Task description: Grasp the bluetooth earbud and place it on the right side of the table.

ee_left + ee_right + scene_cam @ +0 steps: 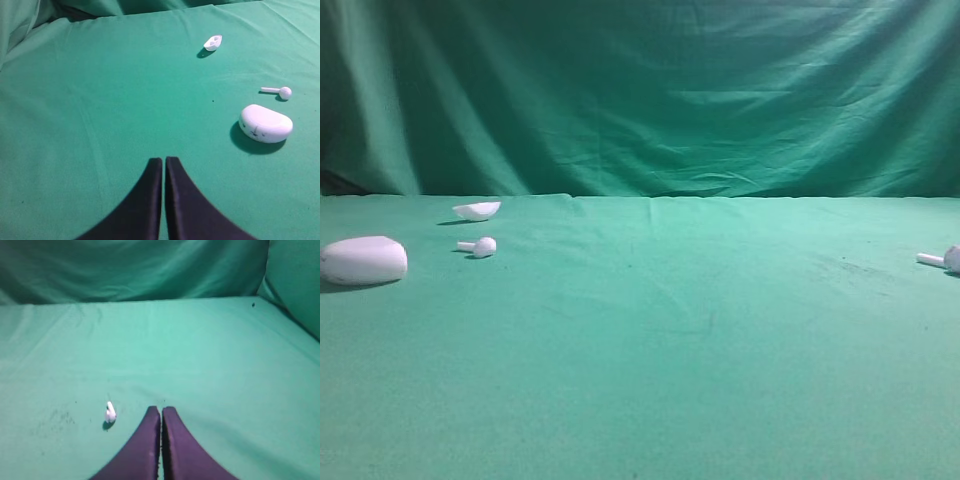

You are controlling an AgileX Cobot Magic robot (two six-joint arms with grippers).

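Green cloth covers the worktop [650,340] and hangs behind it. At its left edge the big oval case [363,260] lies partly cut off, near the shallow shell [477,210] and one earbud [478,246]. Neither arm shows from above. Both wrist views show the left claw [163,161] and right claw [161,411] pressed together, empty. The bluetooth earbud [110,413] lies far right, beside the right claw.

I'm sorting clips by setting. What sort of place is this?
Probably a staged recording bench, not a home: green cloth covers the table and hangs as a backdrop, with only an earbud, its case, a shallow shell and a second earbud laid out.
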